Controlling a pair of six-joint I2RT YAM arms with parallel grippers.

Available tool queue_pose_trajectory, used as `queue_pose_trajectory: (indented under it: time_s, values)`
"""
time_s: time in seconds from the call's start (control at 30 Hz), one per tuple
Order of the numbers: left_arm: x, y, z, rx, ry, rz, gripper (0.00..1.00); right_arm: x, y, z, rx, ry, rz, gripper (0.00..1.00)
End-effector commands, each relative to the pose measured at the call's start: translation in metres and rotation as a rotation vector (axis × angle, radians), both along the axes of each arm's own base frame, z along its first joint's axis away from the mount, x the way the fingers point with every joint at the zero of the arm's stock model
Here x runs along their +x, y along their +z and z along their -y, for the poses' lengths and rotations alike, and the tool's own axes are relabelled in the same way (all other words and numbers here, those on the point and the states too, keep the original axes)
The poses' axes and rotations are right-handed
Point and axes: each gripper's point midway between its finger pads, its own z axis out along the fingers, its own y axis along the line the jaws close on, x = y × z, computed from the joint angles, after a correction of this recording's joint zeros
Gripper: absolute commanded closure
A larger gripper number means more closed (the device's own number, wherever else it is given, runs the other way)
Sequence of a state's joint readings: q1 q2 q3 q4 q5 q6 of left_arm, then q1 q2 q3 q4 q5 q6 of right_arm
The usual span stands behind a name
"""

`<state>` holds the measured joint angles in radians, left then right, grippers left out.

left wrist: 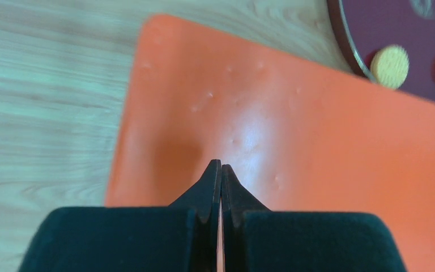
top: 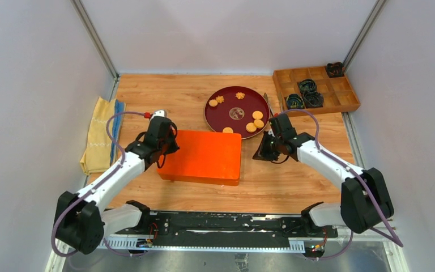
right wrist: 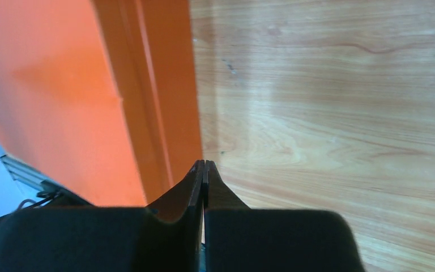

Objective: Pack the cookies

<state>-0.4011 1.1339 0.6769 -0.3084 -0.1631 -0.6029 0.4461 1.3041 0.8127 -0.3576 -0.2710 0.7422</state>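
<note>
You have the cookies (top: 257,115), flat golden rounds plus a few flower shapes, on the maroon plate (top: 218,117) at upper centre. Left gripper (left wrist: 221,165) and right gripper (right wrist: 204,163): jaws pressed together, empty, either side of the orange box (top: 204,156).

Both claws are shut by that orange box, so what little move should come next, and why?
Probably the right claw opens to catch the lid edge of the orange box: it looks closed, and the cookies lie unpacked on the red plate.
</note>
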Motion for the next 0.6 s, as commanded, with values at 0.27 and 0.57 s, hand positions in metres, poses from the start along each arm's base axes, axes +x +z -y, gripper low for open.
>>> queue_pose_trajectory:
  time_s: [0.27, 0.57]
  values:
    - [-0.021, 0.025, -0.112, 0.269, 0.452, -0.176, 1.0, -0.002, -0.041, 0.014, -0.178, 0.068, -0.076, 1.0]
    - [-0.018, -0.038, -0.093, 0.238, 0.389, -0.303, 1.0, 0.002, -0.052, 0.004, -0.182, 0.115, -0.102, 1.0]
